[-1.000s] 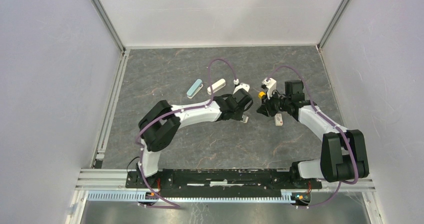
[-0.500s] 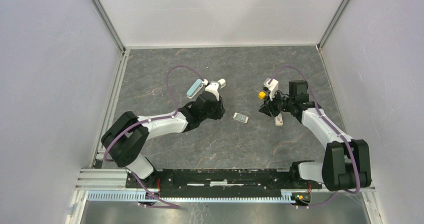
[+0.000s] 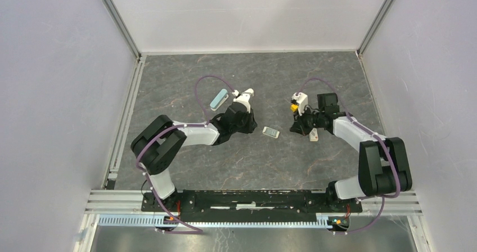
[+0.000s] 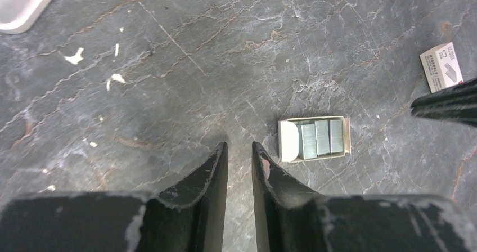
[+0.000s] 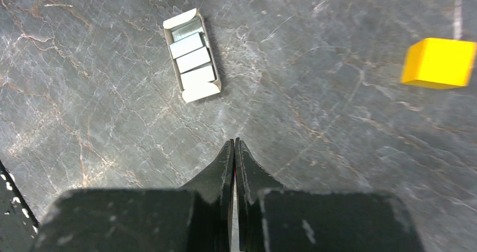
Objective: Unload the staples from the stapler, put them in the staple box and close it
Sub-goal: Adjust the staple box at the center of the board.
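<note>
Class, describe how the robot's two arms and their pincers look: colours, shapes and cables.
Both the left arm and the right arm have white links between black joints, each with a looping purple cable. The left pincer and right pincer are black and tapered.

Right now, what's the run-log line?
left fingers slightly apart, empty | right fingers shut, empty | small open white box of silvery strips lying between them, untouched

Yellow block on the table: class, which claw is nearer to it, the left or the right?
Right. The right claw sits close to the yellow block; the left claw is farther off, on the other side of the staple box.
</note>
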`<act>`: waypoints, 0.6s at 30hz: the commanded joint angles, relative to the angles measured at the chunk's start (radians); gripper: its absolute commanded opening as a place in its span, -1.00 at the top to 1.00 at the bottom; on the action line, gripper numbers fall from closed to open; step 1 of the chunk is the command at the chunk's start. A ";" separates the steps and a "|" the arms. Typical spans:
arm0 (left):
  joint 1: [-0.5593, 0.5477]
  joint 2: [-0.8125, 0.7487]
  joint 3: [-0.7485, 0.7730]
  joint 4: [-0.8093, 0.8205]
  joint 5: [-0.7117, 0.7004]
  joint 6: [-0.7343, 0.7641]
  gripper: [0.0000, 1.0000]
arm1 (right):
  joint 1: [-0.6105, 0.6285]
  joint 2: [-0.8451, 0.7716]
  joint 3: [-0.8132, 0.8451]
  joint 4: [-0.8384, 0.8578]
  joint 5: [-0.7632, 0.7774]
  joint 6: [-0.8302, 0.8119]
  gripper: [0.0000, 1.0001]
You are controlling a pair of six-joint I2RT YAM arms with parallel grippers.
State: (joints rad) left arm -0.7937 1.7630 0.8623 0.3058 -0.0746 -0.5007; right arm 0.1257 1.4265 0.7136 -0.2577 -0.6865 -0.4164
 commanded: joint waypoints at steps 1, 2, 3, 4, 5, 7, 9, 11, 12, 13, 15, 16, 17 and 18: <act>0.000 0.062 0.073 0.003 0.038 -0.033 0.42 | 0.055 0.050 -0.002 0.052 0.061 0.087 0.90; -0.001 0.075 0.081 0.003 0.046 -0.037 0.42 | 0.060 0.058 -0.003 0.060 0.074 0.097 0.90; -0.001 0.087 0.087 0.001 0.053 -0.038 0.42 | 0.065 0.065 -0.005 0.065 0.084 0.104 0.90; 0.000 0.093 0.093 0.001 0.061 -0.040 0.42 | 0.066 0.070 -0.006 0.072 0.092 0.112 0.90; -0.002 0.100 0.095 0.001 0.065 -0.042 0.43 | 0.067 0.075 -0.010 0.077 0.090 0.120 0.90; -0.001 0.108 0.096 -0.001 0.070 -0.044 0.43 | 0.072 0.094 -0.010 0.083 0.084 0.134 0.90; -0.001 0.112 0.098 -0.002 0.070 -0.045 0.43 | 0.081 0.115 -0.007 0.089 0.081 0.149 0.89; -0.001 0.116 0.098 -0.002 0.100 -0.048 0.43 | 0.089 0.133 -0.005 0.104 0.078 0.173 0.89; -0.001 0.118 0.098 -0.002 0.103 -0.051 0.43 | 0.094 0.139 -0.005 0.114 0.077 0.182 0.89; -0.001 0.120 0.098 -0.002 0.111 -0.054 0.43 | 0.096 0.143 -0.003 0.126 0.076 0.197 0.89; -0.003 0.123 0.098 -0.001 0.117 -0.059 0.44 | 0.097 0.150 -0.010 0.160 0.070 0.237 0.89; -0.002 0.124 0.098 0.000 0.120 -0.063 0.44 | 0.099 0.151 -0.015 0.180 0.068 0.254 0.89; -0.003 0.126 0.098 0.001 0.123 -0.064 0.44 | 0.100 0.153 -0.020 0.192 0.065 0.269 0.89; -0.005 0.128 0.098 0.001 0.125 -0.065 0.44 | 0.102 0.158 -0.023 0.201 0.064 0.278 0.89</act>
State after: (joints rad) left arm -0.7940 1.8725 0.9367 0.2890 0.0189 -0.5297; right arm 0.2211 1.5745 0.7025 -0.1501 -0.6163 -0.2165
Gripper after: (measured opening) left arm 0.283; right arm 0.054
